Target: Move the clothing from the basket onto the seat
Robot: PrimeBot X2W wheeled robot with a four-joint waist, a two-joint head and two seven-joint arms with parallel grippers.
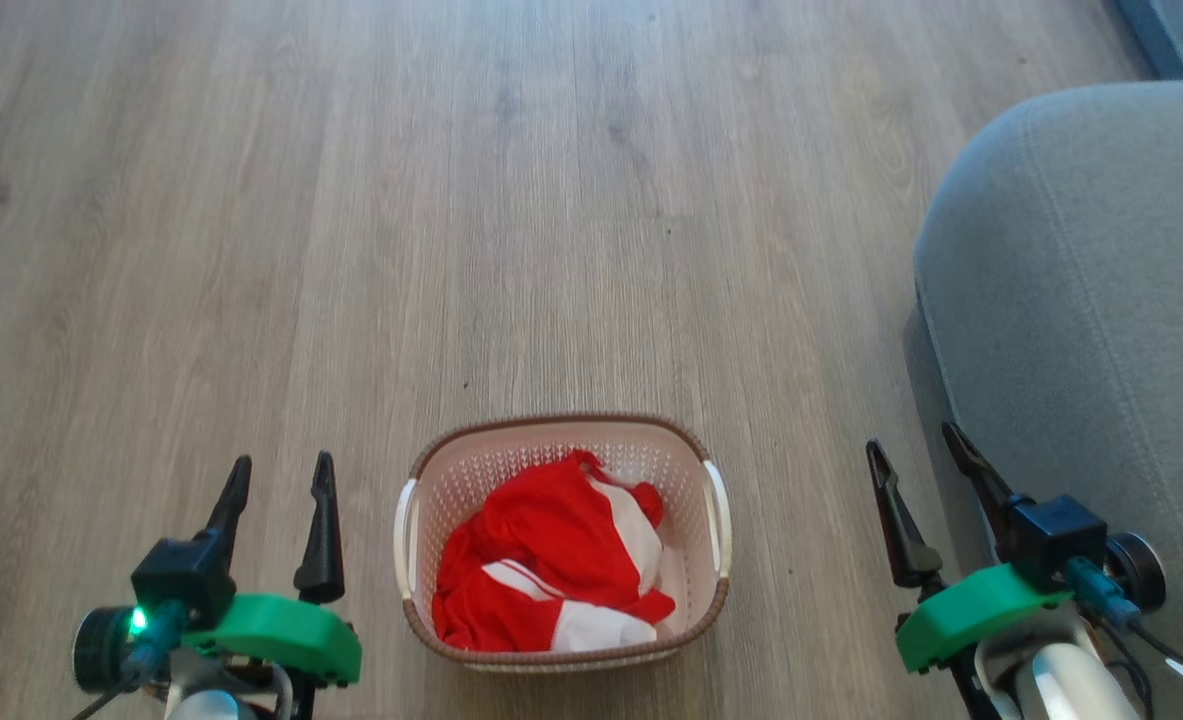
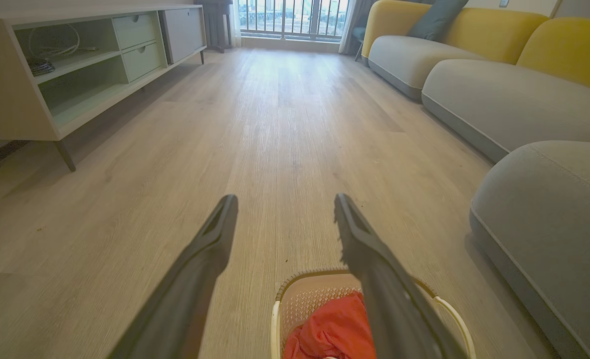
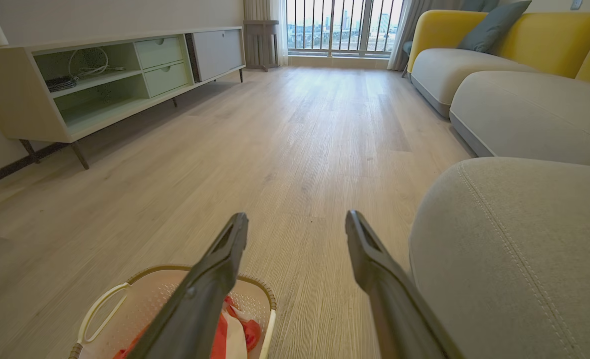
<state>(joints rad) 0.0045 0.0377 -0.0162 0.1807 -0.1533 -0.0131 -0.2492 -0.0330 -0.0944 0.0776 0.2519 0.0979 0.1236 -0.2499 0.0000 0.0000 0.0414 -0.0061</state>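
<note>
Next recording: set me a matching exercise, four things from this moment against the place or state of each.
Things:
1. clothing
2. basket
3. seat
4. left end effector

Place or state:
a. open, holding nothing, lower left of the head view
b. grey, at the right edge of the head view
c. standing on the wood floor
d. red and white, heaped in the basket

Pairs: 1-d, 2-c, 3-b, 4-a

Head view steeply downward; both low wrist views forward, basket shared
</note>
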